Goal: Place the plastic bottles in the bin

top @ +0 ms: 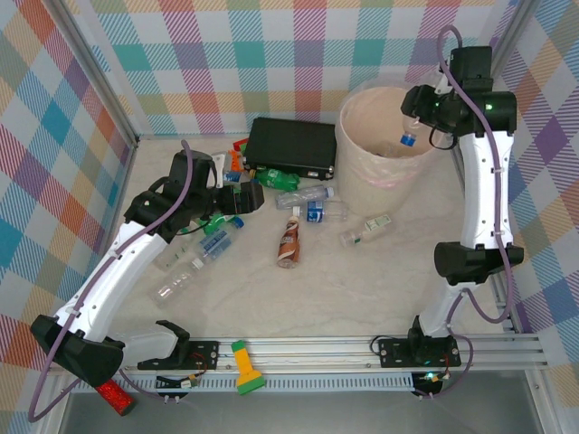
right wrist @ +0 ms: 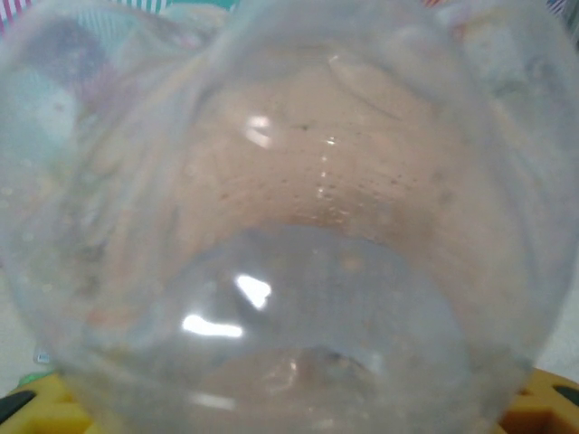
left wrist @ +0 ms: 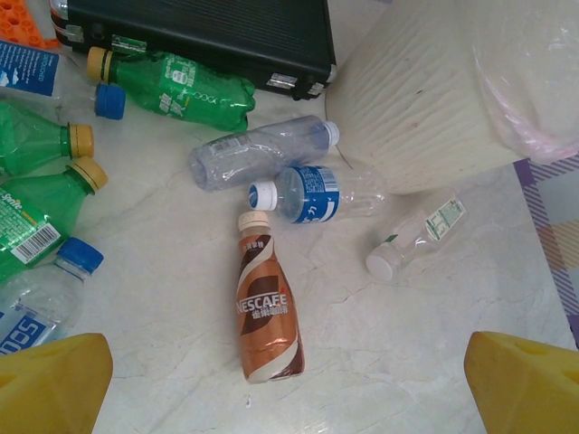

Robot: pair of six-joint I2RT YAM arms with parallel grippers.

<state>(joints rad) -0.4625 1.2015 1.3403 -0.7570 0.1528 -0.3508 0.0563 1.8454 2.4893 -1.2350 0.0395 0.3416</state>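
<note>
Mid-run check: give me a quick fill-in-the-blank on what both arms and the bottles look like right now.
1. The right arm's jaws hold a clear bottle with a ____ cap over the bin.
2. The left arm's jaws stand fully ____.
3. The brown bottle carries the brand name ____.
4. In the top view, the black case lies to the ____ of the bin.
Missing words: blue; open; Nescafe; left.
</note>
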